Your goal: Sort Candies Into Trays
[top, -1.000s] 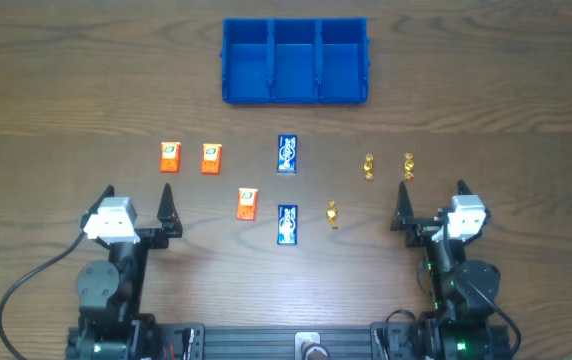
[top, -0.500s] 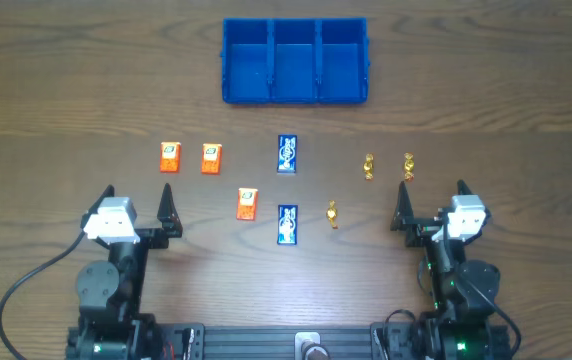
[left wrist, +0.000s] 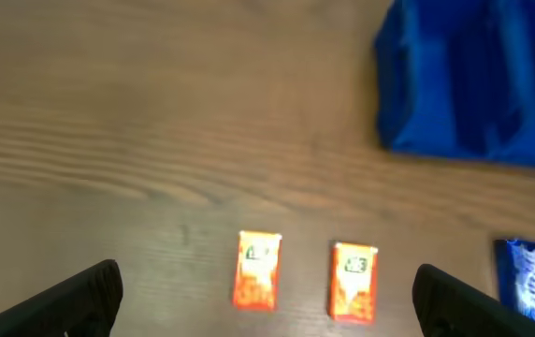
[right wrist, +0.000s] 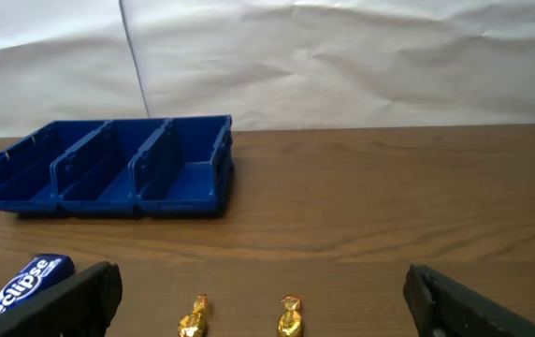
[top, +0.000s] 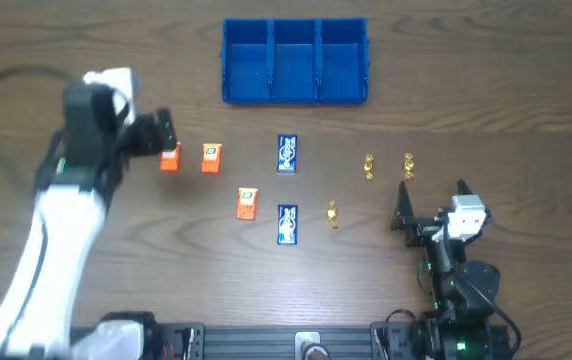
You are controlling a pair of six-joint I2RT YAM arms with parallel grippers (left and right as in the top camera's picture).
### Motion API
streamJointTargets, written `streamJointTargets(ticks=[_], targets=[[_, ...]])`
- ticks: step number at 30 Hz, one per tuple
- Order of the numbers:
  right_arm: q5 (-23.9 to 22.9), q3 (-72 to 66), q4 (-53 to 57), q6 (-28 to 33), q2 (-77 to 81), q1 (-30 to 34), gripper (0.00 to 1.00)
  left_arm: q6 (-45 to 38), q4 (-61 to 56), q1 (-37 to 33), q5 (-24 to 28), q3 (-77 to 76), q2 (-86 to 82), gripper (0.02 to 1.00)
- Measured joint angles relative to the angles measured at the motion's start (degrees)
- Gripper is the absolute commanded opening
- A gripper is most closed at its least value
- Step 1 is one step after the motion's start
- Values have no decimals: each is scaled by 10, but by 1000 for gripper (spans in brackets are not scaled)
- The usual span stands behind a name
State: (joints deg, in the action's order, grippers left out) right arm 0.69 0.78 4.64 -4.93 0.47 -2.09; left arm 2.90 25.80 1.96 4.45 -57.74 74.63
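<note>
Three orange packets lie left of centre on the wooden table: one [top: 169,158], a second [top: 211,158], a third [top: 248,204]. Two blue packets [top: 287,154] [top: 287,224] sit mid-table, and three gold candies [top: 369,166] [top: 408,165] [top: 332,214] to the right. The blue three-compartment tray [top: 295,95] stands at the back. My left gripper [top: 166,135] hangs open above the leftmost orange packet [left wrist: 256,283], with its neighbour [left wrist: 354,281] beside it. My right gripper [top: 433,198] stands open near its base, facing two gold candies [right wrist: 193,318] [right wrist: 290,318] and the tray [right wrist: 183,201].
The tray's three compartments hold nothing. Bare wood lies between the tray and the candy rows, and at the far left and right. A white sheet hangs behind the table in the right wrist view. A gold candy [right wrist: 20,285] lies near my right gripper's left finger.
My left arm has swung up from its rest pose and out over the leftmost orange packet. The right arm and all the candies have stayed where they were.
</note>
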Motion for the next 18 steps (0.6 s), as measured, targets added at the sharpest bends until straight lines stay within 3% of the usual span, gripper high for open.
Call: streamJointTargets(ticks=[3,7,12,18], targets=[[0,0,0,0,0,0,998,-22,8,0,17,-28,156,998],[0,0,0,0,0,0,1000,-32,11,0,23,-28,240,998],[0,0,0,0,0,0,998,-34,12,2,27,-28,282,1000],[0,0,0,0,0,0,1000,-38,17,4,27,-28,294,925]])
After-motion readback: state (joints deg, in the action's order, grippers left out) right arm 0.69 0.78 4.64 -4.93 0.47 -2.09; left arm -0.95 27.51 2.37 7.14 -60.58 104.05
